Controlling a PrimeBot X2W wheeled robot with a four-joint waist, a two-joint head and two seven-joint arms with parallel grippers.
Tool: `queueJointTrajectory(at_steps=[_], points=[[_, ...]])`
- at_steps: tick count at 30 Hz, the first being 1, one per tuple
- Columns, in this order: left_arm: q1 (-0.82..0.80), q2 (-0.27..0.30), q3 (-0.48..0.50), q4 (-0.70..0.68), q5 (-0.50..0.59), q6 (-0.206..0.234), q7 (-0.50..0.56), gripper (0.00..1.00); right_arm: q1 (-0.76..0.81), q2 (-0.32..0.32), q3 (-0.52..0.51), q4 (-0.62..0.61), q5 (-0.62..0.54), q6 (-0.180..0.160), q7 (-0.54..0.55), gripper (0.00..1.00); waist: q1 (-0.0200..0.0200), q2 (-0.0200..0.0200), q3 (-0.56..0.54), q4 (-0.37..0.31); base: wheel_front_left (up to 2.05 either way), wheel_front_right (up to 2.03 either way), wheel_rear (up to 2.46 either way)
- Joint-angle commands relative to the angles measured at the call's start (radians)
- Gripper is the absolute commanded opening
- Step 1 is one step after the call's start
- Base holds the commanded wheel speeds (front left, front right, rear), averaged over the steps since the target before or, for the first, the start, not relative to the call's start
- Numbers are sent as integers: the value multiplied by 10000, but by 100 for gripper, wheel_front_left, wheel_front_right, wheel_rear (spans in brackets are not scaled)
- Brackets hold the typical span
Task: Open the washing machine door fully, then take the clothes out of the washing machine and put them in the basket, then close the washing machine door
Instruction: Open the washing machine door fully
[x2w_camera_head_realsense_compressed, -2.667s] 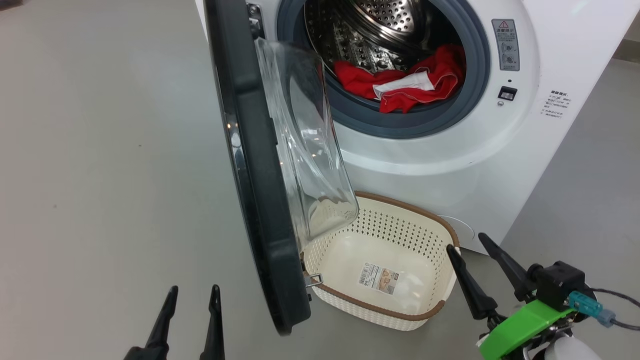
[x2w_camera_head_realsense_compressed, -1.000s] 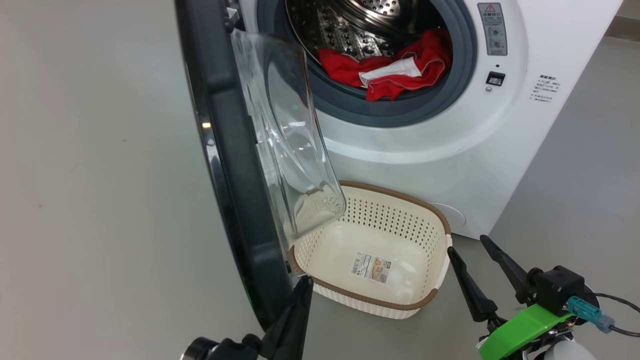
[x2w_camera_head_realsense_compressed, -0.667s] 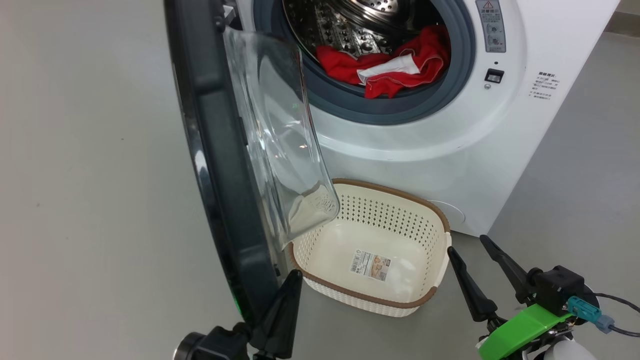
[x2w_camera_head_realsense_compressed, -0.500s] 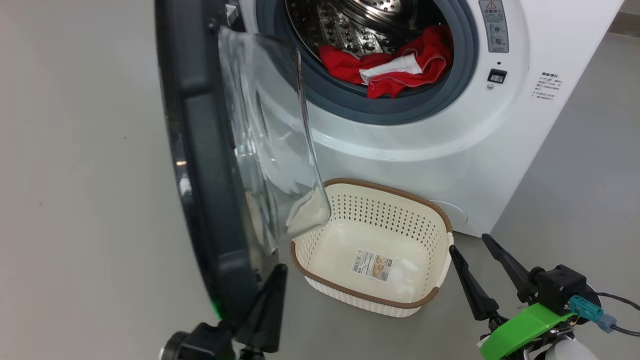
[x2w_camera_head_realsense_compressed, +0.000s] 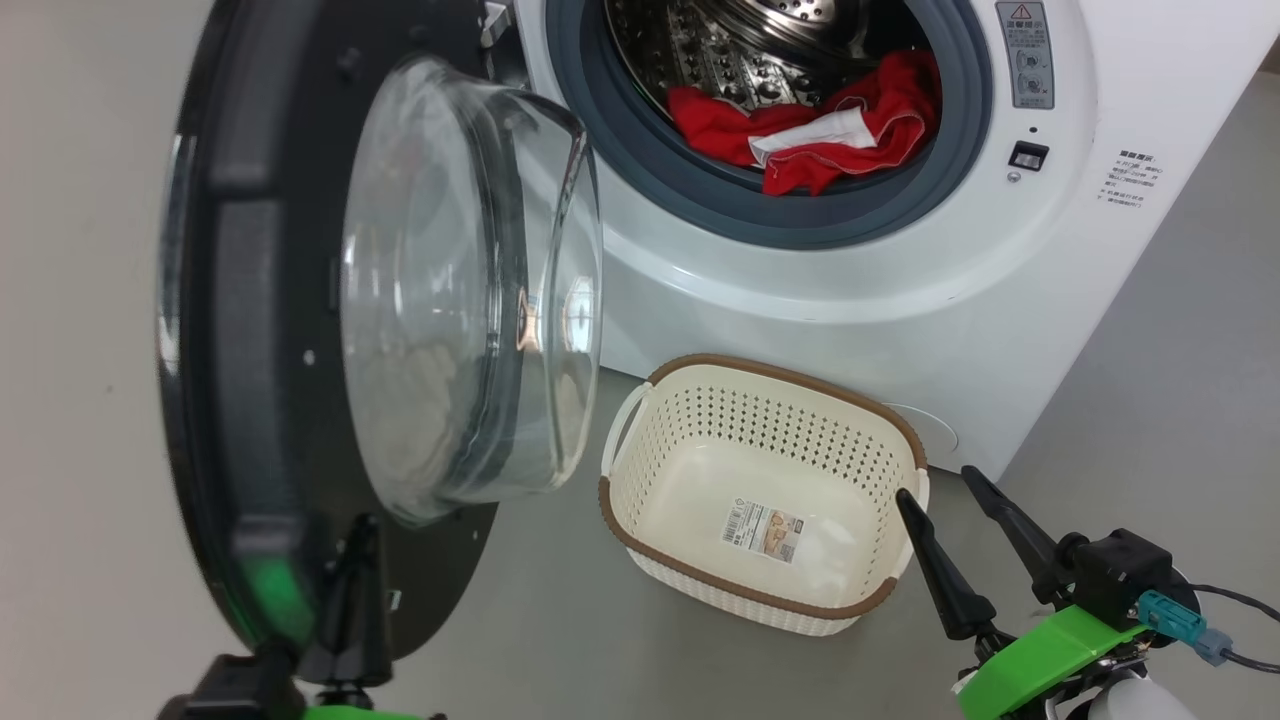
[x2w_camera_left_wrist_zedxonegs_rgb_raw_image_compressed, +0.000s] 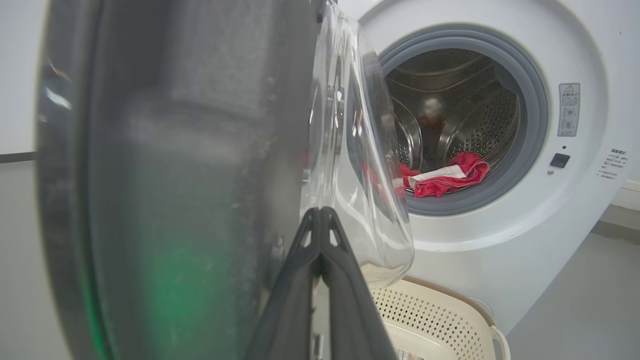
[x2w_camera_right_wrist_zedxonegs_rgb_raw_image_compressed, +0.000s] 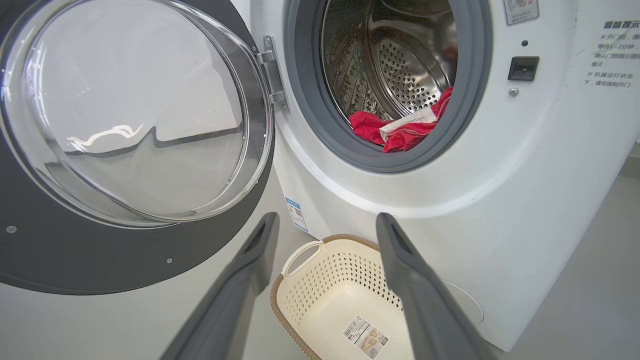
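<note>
In the head view, the washing machine door (x2w_camera_head_realsense_compressed: 260, 330) has swung much wider than half a second ago. Its glass bowl now faces you at the left, clear of the empty basket (x2w_camera_head_realsense_compressed: 750, 592) on the floor. Your left claw (x2w_camera_head_realsense_compressed: 362, 525), clenched on nothing, sits at the door's lower rim, bottom left. Your right claw (x2w_camera_head_realsense_compressed: 935, 485) hangs released at lower right. The left wrist view shows the shut tips by the door's inner face. In the right wrist view, the clothes (x2w_camera_right_wrist_zedxonegs_rgb_raw_image_compressed: 400, 132) lie in the drum, upper centre. Opening looks nearly done, and fetching them is likely next.
</note>
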Motion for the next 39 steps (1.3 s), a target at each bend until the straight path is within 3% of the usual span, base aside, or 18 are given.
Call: queueJointTrajectory(at_steps=[1,17,39], points=[[-138,120,757,-309,179,61,-53,0,-215,-66,206,-260,65,65,-65,100,0,0,9,0,0,0,0],[-1189,242,3532,526,884,-659,-53,0,-268,-244,195,-301,104,65,-65,100,0,0,361,-284,0,0,0],[-3307,1107,6395,2340,1501,-683,-53,0,-916,-526,194,-431,97,65,-65,100,0,0,1550,-831,0,0,0]])
